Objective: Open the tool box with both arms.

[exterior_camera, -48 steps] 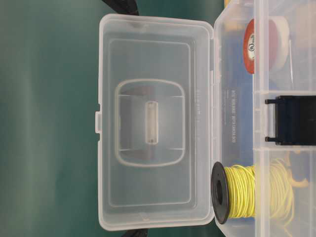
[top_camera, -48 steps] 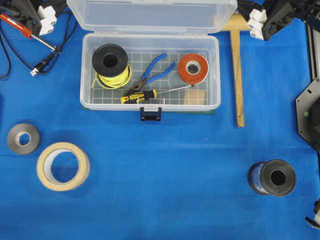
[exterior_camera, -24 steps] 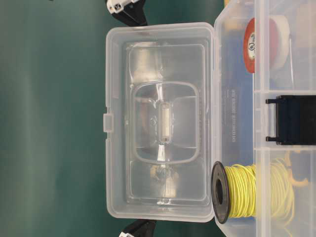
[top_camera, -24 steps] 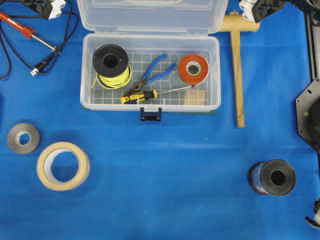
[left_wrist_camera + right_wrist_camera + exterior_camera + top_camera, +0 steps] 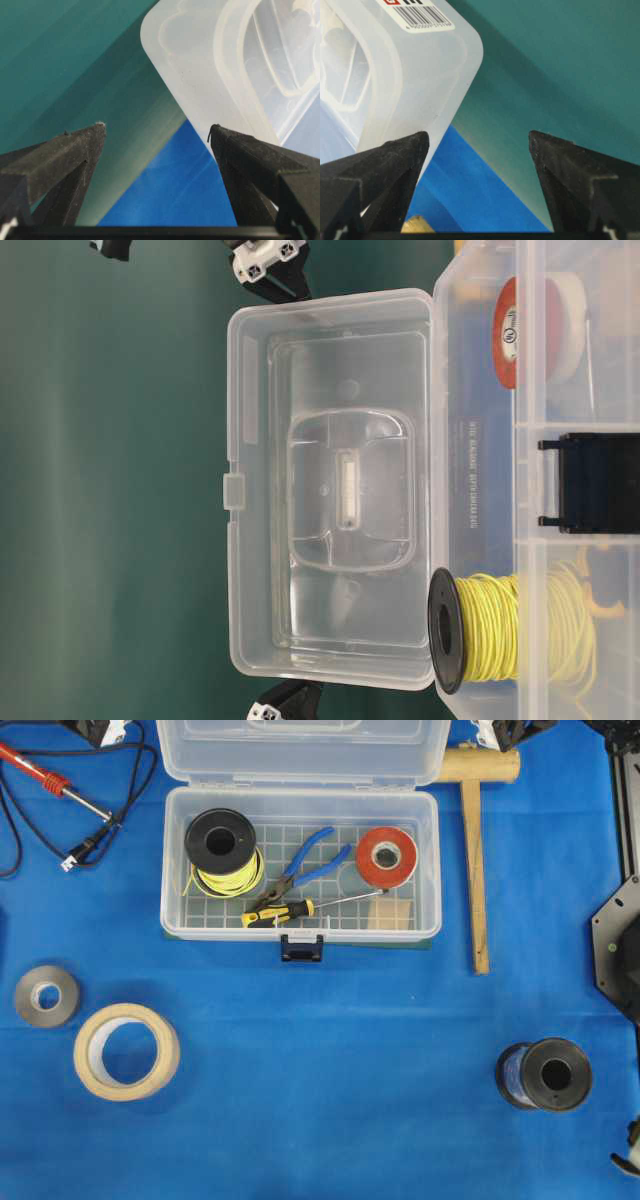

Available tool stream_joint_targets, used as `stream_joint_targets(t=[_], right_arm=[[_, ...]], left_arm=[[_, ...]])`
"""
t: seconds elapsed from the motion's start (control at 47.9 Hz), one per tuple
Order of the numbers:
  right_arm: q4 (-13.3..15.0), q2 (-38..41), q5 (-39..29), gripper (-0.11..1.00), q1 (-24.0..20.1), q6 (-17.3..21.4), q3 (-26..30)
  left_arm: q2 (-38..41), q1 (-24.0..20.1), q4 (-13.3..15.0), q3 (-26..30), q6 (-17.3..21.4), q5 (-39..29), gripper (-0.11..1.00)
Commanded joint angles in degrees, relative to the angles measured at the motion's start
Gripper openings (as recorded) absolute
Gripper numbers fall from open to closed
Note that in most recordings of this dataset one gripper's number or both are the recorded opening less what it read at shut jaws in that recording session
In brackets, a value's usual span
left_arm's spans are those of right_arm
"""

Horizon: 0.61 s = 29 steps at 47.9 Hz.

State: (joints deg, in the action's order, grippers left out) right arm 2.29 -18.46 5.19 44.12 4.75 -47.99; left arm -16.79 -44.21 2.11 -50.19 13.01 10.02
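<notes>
tool box [image 5: 300,860] lid raised, hands apparently clear

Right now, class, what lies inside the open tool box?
Inside the tool box: yellow wire spool, blue-handled pliers, yellow-black screwdriver, red tape roll, small wooden block. Anything beneath them stays hidden.

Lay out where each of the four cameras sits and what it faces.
Overhead exterior: straight above, looking down at the open tool box on the blue cloth; arm parts at top corners.
Table-level exterior: low, image turned sideways, facing the raised lid; arm parts at its edges.
Left wrist: between open left end effector fingers, lid corner.
Right wrist: open right end effector, other corner.
All share the lid.
</notes>
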Motion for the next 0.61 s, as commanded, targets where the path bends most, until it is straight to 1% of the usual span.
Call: stream_joint_targets(t=[0.0, 0.167, 0.397, 0.585], right_arm=[[0.0, -0.6, 0.8, 0.84, -1.0, 0.2, 2.0], [0.0, -2.7, 0.2, 0.84, 0.8, 0.3, 0.4], [0.0, -8.5, -1.8, 0.84, 3.3, 0.3, -3.8], [0.0, -14.0, -3.8, 0.84, 4.1, 0.3, -6.8]], left_arm=[[-0.6, 0.5, -0.1, 3.1, -0.3, 0.4, 0.90], [-2.2, -1.6, -0.1, 1.5, -0.3, -1.1, 0.90], [-5.8, -3.9, -0.1, -2.1, -0.4, -1.6, 0.90], [-8.9, -4.1, -0.1, -4.7, -0.5, -1.6, 0.90]])
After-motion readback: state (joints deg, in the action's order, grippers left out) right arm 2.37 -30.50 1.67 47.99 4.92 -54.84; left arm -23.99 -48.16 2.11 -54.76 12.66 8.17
